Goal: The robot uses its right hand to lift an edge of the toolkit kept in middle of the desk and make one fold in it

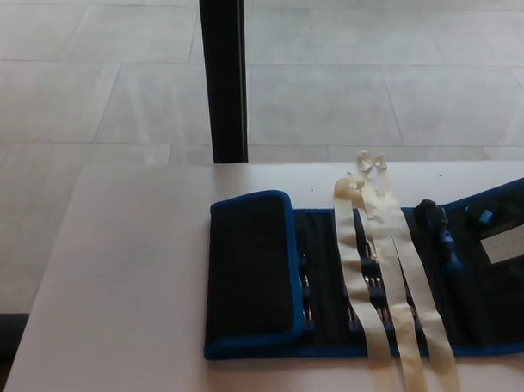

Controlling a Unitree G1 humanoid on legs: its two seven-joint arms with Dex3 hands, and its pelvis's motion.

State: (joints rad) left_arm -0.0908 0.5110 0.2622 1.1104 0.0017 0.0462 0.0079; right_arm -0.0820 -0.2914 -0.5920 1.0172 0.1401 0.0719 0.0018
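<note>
I see neither hand in my head view, so I cannot tell how the fingers stand. The toolkit (368, 278) lies flat on the desk (128, 295), running off the right edge, its left flap (247, 270) folded over. Three cream straps (381, 269) lie across it.

Desk (136, 278): pale, matte top, filling the lower frame. Floor (370, 80): large light-grey tiles with thin joints, beyond the desk's far edge. Post (223, 77): dark, vertical, rising behind the desk. Lighting: soft, even daylight.
</note>
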